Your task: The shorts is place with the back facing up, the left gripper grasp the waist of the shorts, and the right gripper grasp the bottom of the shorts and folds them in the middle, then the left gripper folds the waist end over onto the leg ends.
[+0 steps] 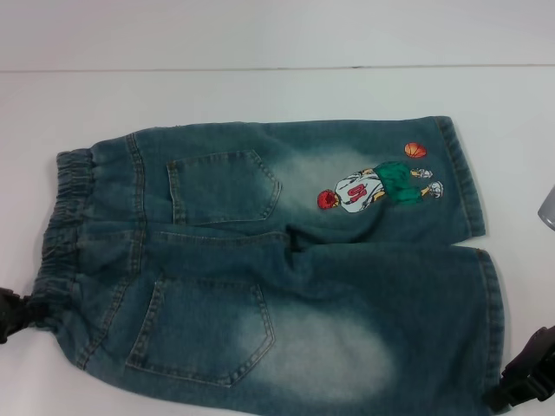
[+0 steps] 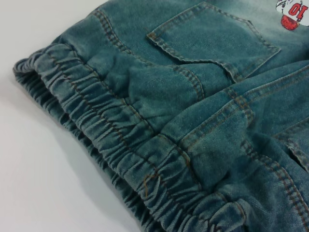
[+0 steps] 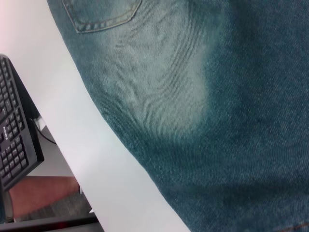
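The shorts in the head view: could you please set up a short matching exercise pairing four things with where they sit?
Things:
1. waist of the shorts
2. embroidered basketball player
3. left gripper
4. right gripper

Places:
A. near right corner, by the leg hem
B. on the far leg
C. near left corner, at the elastic band
D. left end of the shorts

Pairs: 1-D, 2-B, 3-C, 4-A

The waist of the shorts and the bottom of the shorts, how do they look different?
The waist of the shorts is puckered, gathered elastic at the robot's left; the bottom of the shorts is flat, straight stitched hems at its right. The waist is one band, the bottom two separate leg hems. Both are faded blue-green denim.
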